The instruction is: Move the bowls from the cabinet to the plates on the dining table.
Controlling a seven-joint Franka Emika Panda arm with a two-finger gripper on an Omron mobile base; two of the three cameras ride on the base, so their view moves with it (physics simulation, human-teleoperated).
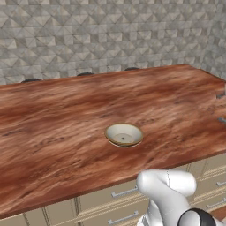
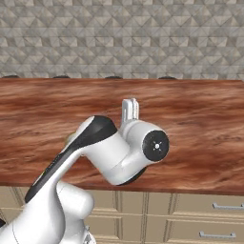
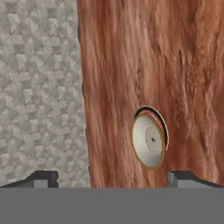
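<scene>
A cream bowl point(image 1: 124, 134) with a tan-brown rim sits upright on the reddish-brown dining table point(image 1: 53, 132), a little in from its front edge. In the hand view the same bowl point(image 3: 148, 141) is seen at an angle, its own outer side showing as a red and black edge. My gripper point(image 3: 113, 178) is open with nothing between its fingers, rolled on its side and aimed across the table toward the wall. Its fingertips point(image 1: 222, 119) show at the right edge of the left base view, well right of the bowl. The cabinet is in view.
Beige drawer fronts point(image 1: 119, 194) with small bar handles run beneath the table's front edge. A grey tiled wall point(image 1: 110, 31) stands beyond the far edge, where several dark rounded tops point(image 1: 31, 80) poke up. My arm point(image 2: 109, 147) hides most of the bowl in the right base view.
</scene>
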